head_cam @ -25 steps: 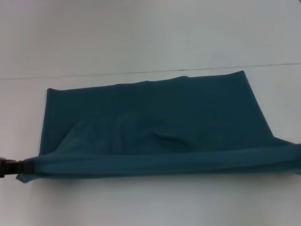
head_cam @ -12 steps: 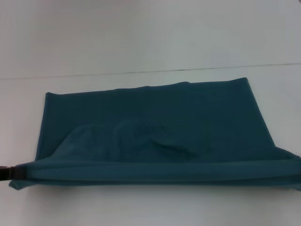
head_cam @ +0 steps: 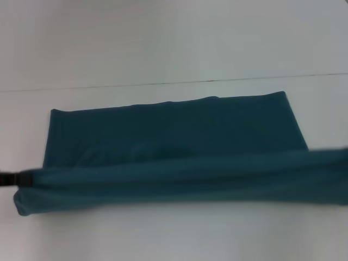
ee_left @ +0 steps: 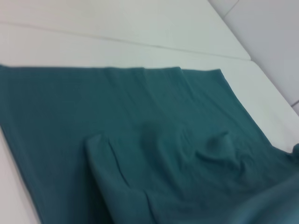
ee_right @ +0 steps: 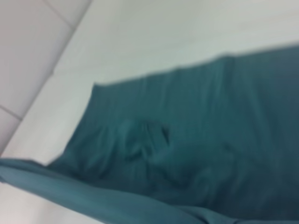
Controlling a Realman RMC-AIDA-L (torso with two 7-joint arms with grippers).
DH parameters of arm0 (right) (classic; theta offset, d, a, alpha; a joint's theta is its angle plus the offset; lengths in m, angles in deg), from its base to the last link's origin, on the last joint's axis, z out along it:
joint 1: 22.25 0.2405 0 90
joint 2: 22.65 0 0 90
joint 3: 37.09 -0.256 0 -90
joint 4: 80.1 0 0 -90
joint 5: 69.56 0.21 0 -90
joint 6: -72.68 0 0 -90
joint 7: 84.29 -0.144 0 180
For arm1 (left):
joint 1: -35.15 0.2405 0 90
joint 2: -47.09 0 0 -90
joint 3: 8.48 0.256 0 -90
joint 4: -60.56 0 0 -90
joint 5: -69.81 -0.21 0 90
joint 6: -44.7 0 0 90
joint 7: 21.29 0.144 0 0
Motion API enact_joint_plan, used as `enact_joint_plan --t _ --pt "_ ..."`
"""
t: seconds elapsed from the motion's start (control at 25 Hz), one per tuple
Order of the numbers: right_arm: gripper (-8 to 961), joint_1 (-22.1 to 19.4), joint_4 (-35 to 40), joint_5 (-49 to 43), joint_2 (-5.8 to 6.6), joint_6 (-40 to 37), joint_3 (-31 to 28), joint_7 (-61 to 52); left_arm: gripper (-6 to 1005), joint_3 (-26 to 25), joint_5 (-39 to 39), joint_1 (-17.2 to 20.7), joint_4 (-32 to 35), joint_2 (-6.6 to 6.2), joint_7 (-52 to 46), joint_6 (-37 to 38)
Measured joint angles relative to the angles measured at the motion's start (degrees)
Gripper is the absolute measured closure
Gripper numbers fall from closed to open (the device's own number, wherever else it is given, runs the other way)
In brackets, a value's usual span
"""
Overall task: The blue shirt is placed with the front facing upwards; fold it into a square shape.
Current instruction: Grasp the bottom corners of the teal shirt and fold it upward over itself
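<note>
Head view: blue shirt (head_cam: pixel 174 130) edge raised beside left tool (head_cam: pixel 10 178).

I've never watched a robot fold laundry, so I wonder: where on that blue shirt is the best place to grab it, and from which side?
Probably at the two ends of the near edge of the blue shirt, coming in from the left and right sides. That edge is lifted as a taut band across the front, and the left gripper sits at its left end. Holding both ends keeps the fold line straight. The right gripper is out of view.
</note>
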Motion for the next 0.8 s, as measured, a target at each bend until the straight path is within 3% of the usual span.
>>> enact_joint_plan --t 0.4,0.56,0.8 --pt "895 8.7 -8.5 0.6 3.17 10.5 -1.1 -0.9 981 0.3 -0.3 -9.7 13.3 -4.13 0.4 -15.0" --pt "895 11.1 -13.0 0.5 4.04 15.5 0.8 -1.8 982 0.3 -0.2 -12.9 17.0 -4.35 1.9 -21.5" --pt "895 13.2 -15.5 0.5 3.91 22.9 2.5 -2.3 981 3.0 0.2 -15.6 20.4 -3.85 2.9 -30.8"
